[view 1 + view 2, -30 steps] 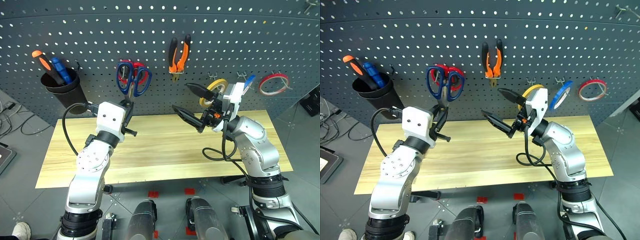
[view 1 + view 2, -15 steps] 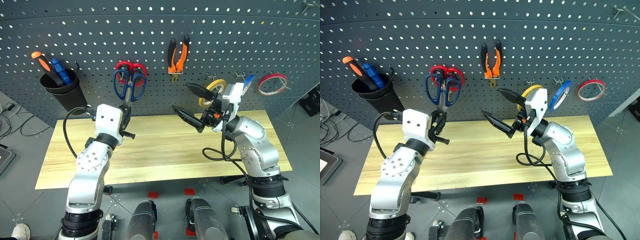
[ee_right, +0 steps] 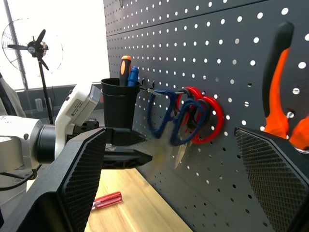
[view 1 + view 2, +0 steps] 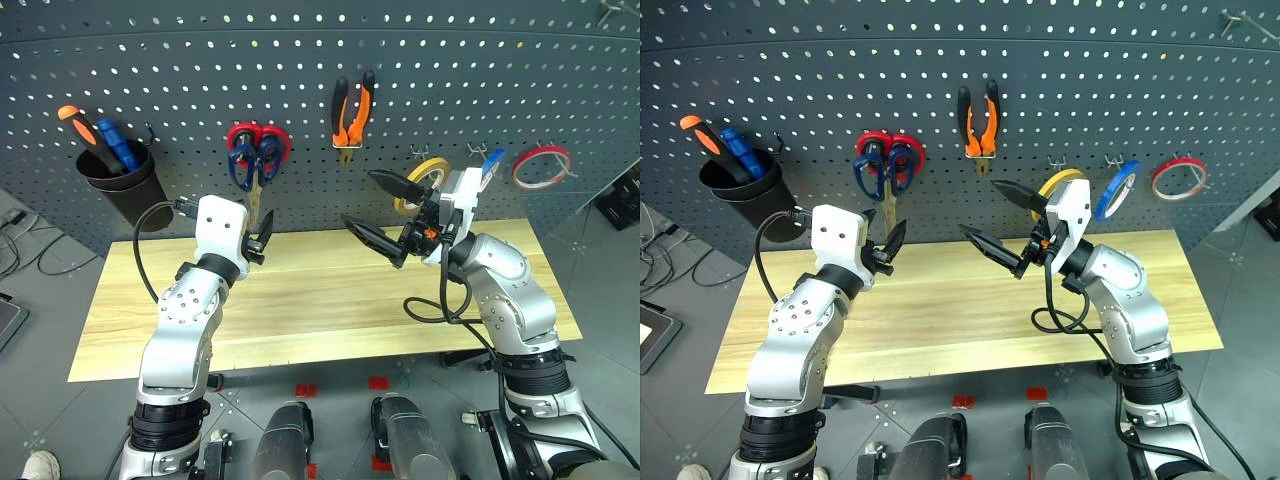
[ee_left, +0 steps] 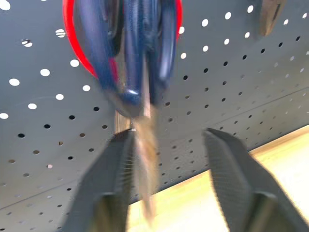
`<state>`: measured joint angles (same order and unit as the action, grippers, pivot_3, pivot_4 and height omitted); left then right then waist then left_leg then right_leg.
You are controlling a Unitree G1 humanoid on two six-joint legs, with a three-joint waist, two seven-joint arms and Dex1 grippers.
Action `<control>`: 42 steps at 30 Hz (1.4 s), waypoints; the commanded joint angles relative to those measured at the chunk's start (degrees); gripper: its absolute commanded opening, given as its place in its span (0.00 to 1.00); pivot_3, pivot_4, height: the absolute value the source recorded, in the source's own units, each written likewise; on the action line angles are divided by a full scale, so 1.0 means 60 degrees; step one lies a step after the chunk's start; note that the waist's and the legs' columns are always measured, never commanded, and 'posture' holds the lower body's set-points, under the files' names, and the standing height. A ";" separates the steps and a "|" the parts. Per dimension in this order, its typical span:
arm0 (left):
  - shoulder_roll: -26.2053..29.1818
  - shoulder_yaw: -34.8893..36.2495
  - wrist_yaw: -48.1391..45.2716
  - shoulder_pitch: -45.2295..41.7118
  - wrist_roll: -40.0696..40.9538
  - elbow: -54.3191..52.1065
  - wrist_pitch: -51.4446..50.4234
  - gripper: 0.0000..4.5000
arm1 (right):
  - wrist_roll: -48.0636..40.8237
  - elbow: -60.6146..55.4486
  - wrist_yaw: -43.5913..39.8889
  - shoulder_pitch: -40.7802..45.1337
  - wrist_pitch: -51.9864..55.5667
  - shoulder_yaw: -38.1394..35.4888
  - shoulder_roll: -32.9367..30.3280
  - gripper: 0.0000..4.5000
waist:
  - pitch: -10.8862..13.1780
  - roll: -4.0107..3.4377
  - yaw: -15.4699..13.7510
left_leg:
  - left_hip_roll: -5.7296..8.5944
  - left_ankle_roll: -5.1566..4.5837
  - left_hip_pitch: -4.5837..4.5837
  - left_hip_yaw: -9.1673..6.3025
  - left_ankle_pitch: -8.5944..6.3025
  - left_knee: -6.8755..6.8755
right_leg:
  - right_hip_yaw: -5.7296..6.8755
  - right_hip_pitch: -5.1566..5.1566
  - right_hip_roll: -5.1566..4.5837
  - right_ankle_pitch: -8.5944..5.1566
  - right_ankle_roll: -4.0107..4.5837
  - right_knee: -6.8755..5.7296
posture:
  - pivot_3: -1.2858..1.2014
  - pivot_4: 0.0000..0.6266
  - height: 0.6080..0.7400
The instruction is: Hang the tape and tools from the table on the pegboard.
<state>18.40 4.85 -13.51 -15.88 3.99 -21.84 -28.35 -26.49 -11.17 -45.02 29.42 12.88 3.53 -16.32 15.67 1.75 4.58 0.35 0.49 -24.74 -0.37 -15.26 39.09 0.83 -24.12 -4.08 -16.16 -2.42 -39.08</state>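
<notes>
Where it earlier gripped them, left tool (image 4: 258, 236) has released blue scissors (image 4: 247, 163).

Two scissors (image 4: 248, 160), one pliers (image 4: 352, 110), three tape rolls (image 4: 541, 164), three screwdrivers (image 4: 105, 141).

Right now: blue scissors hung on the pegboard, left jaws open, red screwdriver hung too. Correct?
Not the red screwdriver: in the right wrist view it lies on the table. The blue scissors do hang on the pegboard, and the left gripper has its jaws open.
</notes>
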 commanded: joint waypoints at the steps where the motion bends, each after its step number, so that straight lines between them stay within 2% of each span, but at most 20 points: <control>1: 0.0123 0.0095 -0.0130 0.0142 0.0080 -0.0256 0.0191 0.86 | -0.0053 -0.0399 -0.0043 -0.0113 -0.0085 -0.0009 -0.0070 1.00 | -0.0001 -0.0001 0.0029 | 0.0000 0.0000 0.0000 0.0001 0.0000 0.0000 | -0.0001 0.0000 0.0000 0.0000 0.0000 0.0000 | 0.44 0.34 1.00; 3: 0.0163 0.0161 -0.0157 0.0260 0.0099 -0.0309 0.0178 0.99 | -0.0071 -0.0434 -0.0052 -0.0135 -0.0079 -0.0015 -0.0094 1.00 | -0.0001 -0.0001 0.0042 | 0.0000 0.0000 0.0001 0.0001 0.0000 -0.0001 | -0.0003 0.0000 0.0000 0.0000 0.0000 0.0000 | 0.44 0.34 1.00; 7: 0.0169 0.0221 -0.0103 0.0628 0.0058 -0.0466 0.0112 1.00 | -0.0143 -0.0495 -0.0146 -0.0184 -0.0050 -0.0003 -0.0174 1.00 | -0.0002 -0.0001 0.0055 | -0.0001 0.0000 0.0003 0.0005 0.0000 -0.0001 | -0.0008 0.0000 0.0000 0.0000 0.0000 -0.0001 | 0.44 0.35 1.00; 11: -0.0227 0.0518 0.0476 0.1467 0.0048 -0.0902 -0.0417 1.00 | -0.0056 -0.0639 -0.0627 -0.0433 -0.0167 0.0231 -0.0424 1.00 | -0.0002 -0.0001 0.0057 | -0.0001 -0.0003 0.0004 0.0005 -0.0001 0.0000 | -0.0018 0.0001 -0.0001 0.0000 0.0000 -0.0001 | 0.45 0.38 1.00; 15: -0.0625 0.0995 0.1065 0.2922 -0.0090 -0.1335 -0.0992 1.00 | 0.1030 -0.0580 -0.0913 -0.0751 -0.0312 0.1236 -0.0919 1.00 | -0.0002 -0.0001 0.0073 | -0.0003 -0.0015 0.0013 0.0013 -0.0009 -0.0004 | -0.0029 0.0003 -0.0001 0.0000 0.0000 0.0000 | 0.45 0.43 1.00; 19: -0.0651 0.1503 0.1444 0.3429 -0.0167 -0.1248 -0.1366 1.00 | 0.1232 -0.0572 -0.0824 -0.0700 -0.0314 0.1861 -0.0535 1.00 | 0.0006 0.0003 0.0030 | -0.0010 -0.0051 0.0015 0.0007 -0.0029 -0.0002 | -0.0029 0.0004 0.0000 0.0000 0.0000 -0.0005 | 0.46 0.49 1.00; 27: 0.0101 0.2511 0.0998 0.2589 0.0541 -0.0347 -0.2795 1.00 | 0.2269 0.0043 -0.0443 0.0211 -0.0294 0.2907 0.0398 1.00 | 0.0182 -0.0007 -0.0015 | 0.0000 -0.0068 0.0028 -0.0023 -0.0038 0.0012 | -0.0018 0.0022 -0.0001 0.0001 0.0003 -0.0006 | 0.47 0.63 1.00; 34: 0.1146 0.2804 0.0066 0.1007 0.1314 0.1972 -0.3727 1.00 | 0.2587 0.0504 -0.0315 0.0783 0.0132 0.3281 0.0917 1.00 | 0.0562 -0.0009 0.0014 | 0.0000 -0.0066 0.0034 -0.0022 -0.0037 0.0013 | -0.0017 0.0013 0.0000 0.0001 0.0005 -0.0020 | 0.47 0.70 1.00; 42: 0.2637 0.2384 -0.0855 -0.0548 0.1258 0.4912 -0.3342 1.00 | 0.2557 0.0795 -0.0189 0.1056 0.0528 0.3154 0.1220 1.00 | 0.0972 -0.0013 0.0026 | -0.0004 -0.0063 0.0034 -0.0015 -0.0035 0.0006 | -0.0010 0.0001 -0.0001 0.0002 0.0006 -0.0028 | 0.47 0.75 1.00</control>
<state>33.30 19.43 -17.65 -18.93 12.09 5.87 -49.60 -10.70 -5.54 -46.55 35.10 15.93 23.09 -9.95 21.51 1.67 4.74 0.33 0.12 -24.54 -0.42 -15.46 39.13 0.79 -24.14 -4.09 -16.15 -2.39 -39.25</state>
